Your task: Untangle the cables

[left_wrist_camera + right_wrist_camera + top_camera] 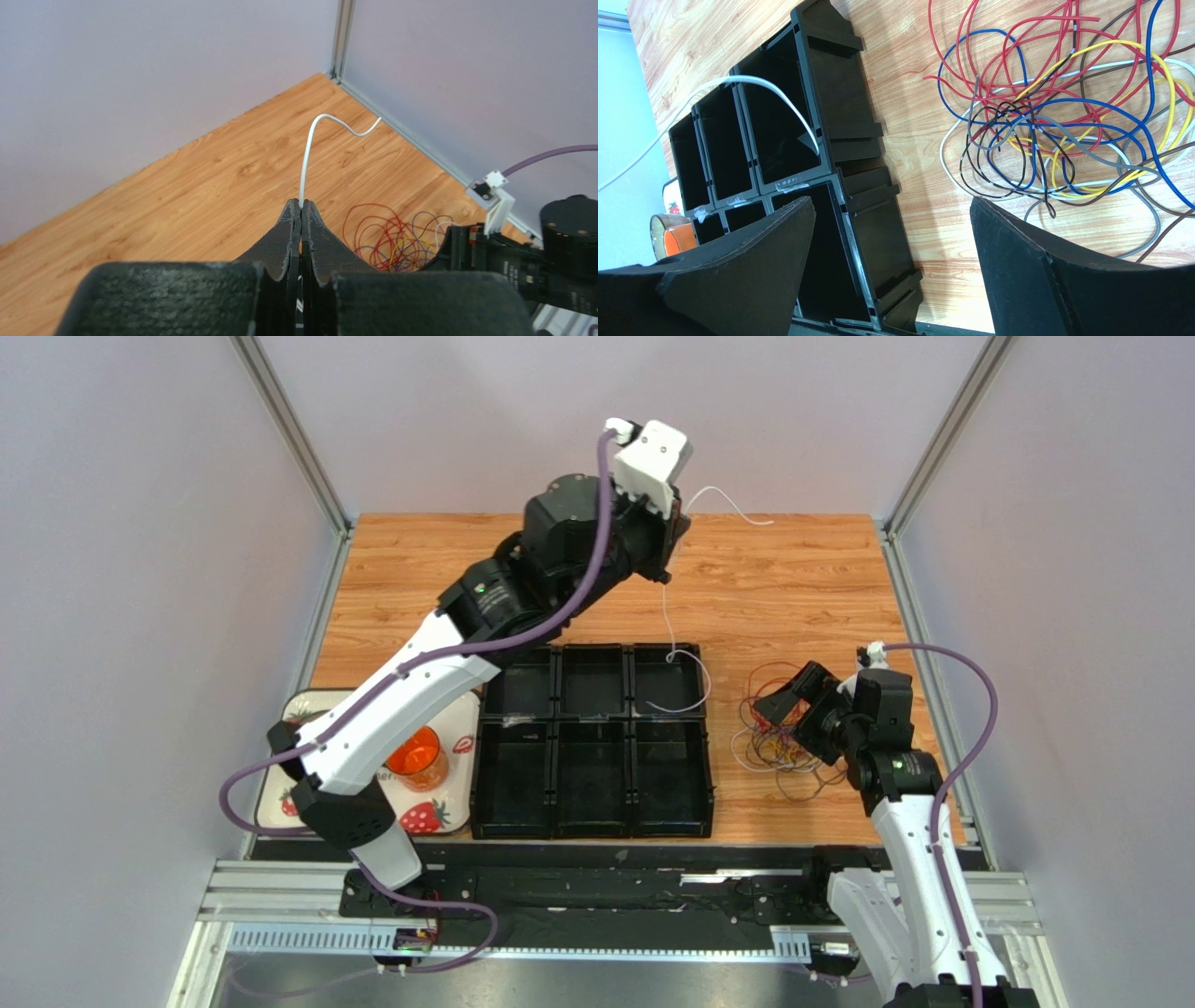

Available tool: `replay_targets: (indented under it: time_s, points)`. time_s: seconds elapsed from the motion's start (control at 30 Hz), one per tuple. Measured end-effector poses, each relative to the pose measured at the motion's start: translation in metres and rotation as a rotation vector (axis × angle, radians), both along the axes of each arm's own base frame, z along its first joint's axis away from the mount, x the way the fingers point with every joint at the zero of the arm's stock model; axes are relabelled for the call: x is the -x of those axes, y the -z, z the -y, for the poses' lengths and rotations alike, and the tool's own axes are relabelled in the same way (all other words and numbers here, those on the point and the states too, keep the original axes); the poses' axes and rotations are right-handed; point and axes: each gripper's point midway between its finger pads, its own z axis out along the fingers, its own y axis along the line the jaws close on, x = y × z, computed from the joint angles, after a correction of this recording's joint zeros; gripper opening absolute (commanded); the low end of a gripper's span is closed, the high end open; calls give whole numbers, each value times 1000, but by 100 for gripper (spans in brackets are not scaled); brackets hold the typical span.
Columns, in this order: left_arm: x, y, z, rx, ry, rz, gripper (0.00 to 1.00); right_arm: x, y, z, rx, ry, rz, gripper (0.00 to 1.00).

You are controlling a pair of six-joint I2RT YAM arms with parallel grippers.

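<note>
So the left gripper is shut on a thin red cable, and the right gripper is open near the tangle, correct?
Not quite: the thin cable in the shut left gripper is white, not red; the left wrist view shows it. The right gripper is open near the tangle of coloured cables.

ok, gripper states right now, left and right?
Left gripper: closed on the white cable.
Right gripper: open, holding nothing.

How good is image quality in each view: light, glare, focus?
Top external: even light, no glare, but the cable tangle is too fine to resolve strand by strand. Left wrist: the white cable is crisp, the left gripper dark, blocking the lower frame. Right wrist: strands sharp, black tray underexposed inside.
</note>
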Motion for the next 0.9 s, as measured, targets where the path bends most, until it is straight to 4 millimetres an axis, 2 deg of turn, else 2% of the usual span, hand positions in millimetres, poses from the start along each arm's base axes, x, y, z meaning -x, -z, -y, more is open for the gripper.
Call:
replay_targets:
  time_s: [0.13,0.37,0.57,0.77,0.9]
  points:
    - [-17,29,12,-55,-35,-32,0,0,1,1,9,-6,2,86]
    - [-34,62,1,-106,-137,-60,0,1,1,1,23,-14,7,86]
    - [-39,83,-6,-129,-173,-90,0,3,8,1,22,-14,-9,86]
    - [-40,110,6,-119,-153,-132,0,3,9,1,22,-15,-14,86]
    - [-44,140,14,-120,-159,-176,0,3,9,1,22,-15,-14,86]
